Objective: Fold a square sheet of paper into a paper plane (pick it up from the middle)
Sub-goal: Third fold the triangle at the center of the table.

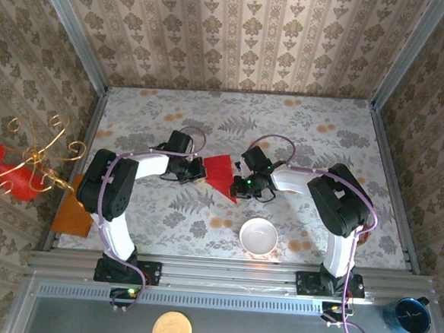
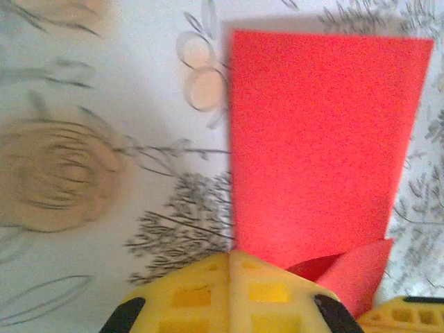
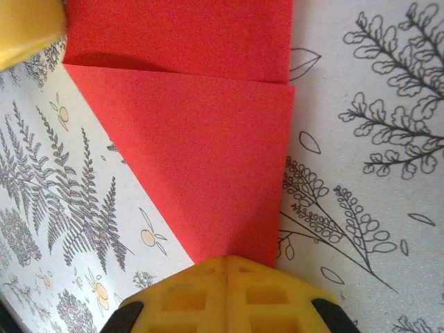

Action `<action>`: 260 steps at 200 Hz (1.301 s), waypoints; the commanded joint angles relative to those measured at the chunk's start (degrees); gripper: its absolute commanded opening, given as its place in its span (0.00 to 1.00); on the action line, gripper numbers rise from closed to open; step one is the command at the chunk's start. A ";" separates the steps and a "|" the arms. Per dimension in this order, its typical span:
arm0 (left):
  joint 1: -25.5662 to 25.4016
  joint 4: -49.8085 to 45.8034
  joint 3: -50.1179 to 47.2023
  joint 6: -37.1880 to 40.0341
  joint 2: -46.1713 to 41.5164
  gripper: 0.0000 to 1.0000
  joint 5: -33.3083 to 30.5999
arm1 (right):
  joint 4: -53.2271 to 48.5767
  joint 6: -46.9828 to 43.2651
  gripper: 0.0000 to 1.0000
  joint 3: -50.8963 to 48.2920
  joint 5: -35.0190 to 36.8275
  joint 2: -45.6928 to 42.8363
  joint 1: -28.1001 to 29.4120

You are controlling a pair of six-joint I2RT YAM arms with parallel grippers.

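So on my feed the red paper (image 1: 220, 174) sits in the middle of the counter (image 1: 308, 127), partly folded, one side running down to a point. Left gripper (image 1: 199, 169) is clenched shut with its tips right at the paper's left edge, next to a flap (image 2: 354, 274) that's lifted a bit. Right gripper (image 1: 240, 189) is clenched too, tips meeting on the pointed corner. Can't tell if either one actually has paper pinched or is just pressing on it.
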 commanded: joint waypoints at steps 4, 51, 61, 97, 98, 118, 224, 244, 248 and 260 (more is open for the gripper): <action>0.10 -1.17 -0.24 2.28 -6.13 0.00 -5.88 | -9.15 0.26 0.00 -2.82 5.97 2.96 -0.89; -7.69 -1.39 -0.21 -0.27 -9.67 0.01 -8.51 | -8.55 0.75 0.00 -2.72 5.56 3.69 -0.98; -9.32 0.10 -0.52 -1.42 -8.80 0.00 -7.32 | -8.46 0.79 0.00 -2.84 5.47 3.83 -0.98; -13.85 1.48 1.15 -2.76 -3.59 0.00 -5.61 | -8.53 1.05 0.00 -3.25 5.66 3.94 -1.07; -13.91 1.52 1.19 -2.78 -3.46 0.00 -5.62 | -8.53 1.05 0.00 -3.25 5.66 3.93 -1.11; -14.68 2.21 1.31 -2.94 -1.56 0.00 -5.36 | -8.80 1.19 0.00 -3.29 6.08 3.84 -1.06; -3.69 4.20 -4.91 2.85 0.65 0.00 -8.23 | -11.88 2.79 0.00 -6.02 10.76 4.47 -2.09; -0.25 4.76 -5.54 3.94 -0.05 0.00 -7.54 | -11.52 3.16 0.00 -6.22 10.85 3.98 -2.64; 0.29 4.93 -5.54 4.07 -0.22 0.00 -7.29 | -11.44 3.17 0.00 -6.15 10.85 3.98 -2.73; 1.30 6.13 -5.35 3.97 -0.79 0.00 -6.48 | -11.11 3.09 0.00 -5.71 10.55 3.85 -2.73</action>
